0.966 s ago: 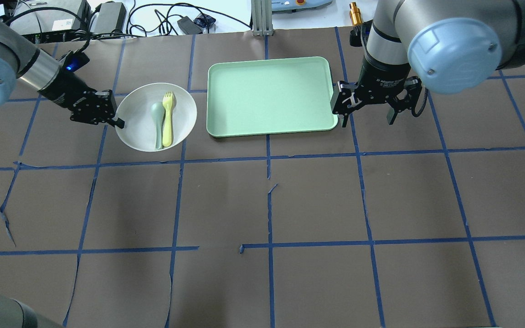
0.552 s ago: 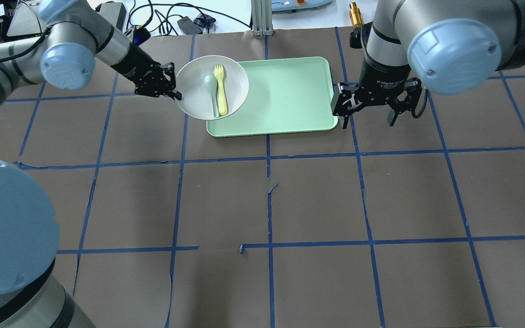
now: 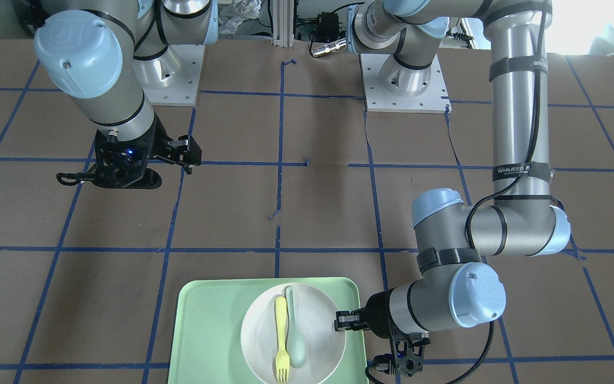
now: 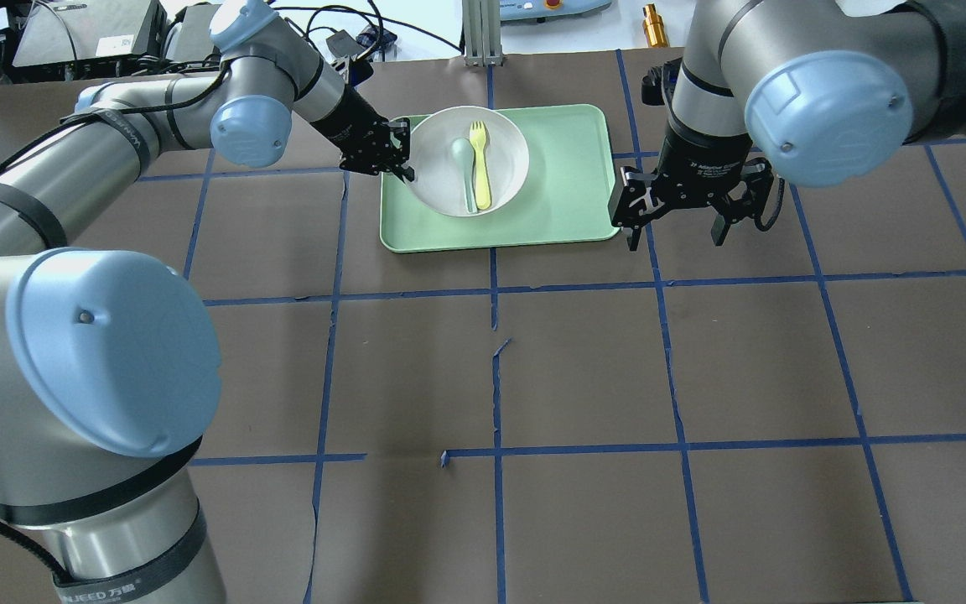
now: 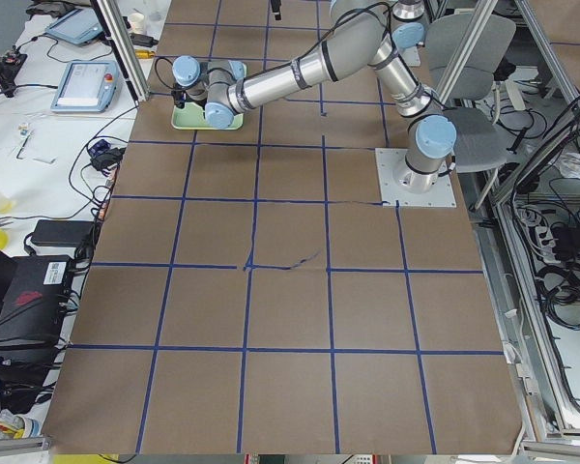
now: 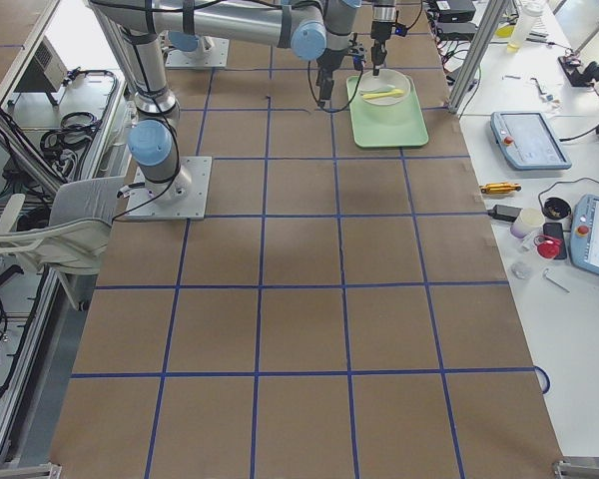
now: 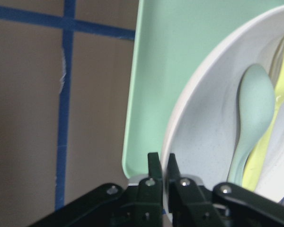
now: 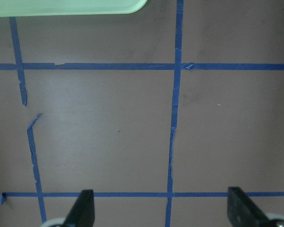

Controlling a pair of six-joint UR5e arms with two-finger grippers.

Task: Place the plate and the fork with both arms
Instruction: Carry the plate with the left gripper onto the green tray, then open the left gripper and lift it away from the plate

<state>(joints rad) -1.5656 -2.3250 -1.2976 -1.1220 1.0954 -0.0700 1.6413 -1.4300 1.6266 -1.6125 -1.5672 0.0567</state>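
The off-white plate is over the left half of the mint-green tray; I cannot tell if it rests on it. The pale-yellow fork lies in the plate beside a grey-green spoon. My left gripper is shut on the plate's left rim. The left wrist view shows its fingers pinching the rim. In the front-facing view the plate and fork show with the left gripper. My right gripper is open and empty, just off the tray's right edge.
The table is brown with blue tape lines. The right wrist view shows bare table under the open right gripper and a corner of the tray. Cables and boxes lie beyond the table's far edge.
My left gripper has carried the plate, with fork and spoon in it, rightward from the table onto the tray's left half. The right gripper has stayed put and open.
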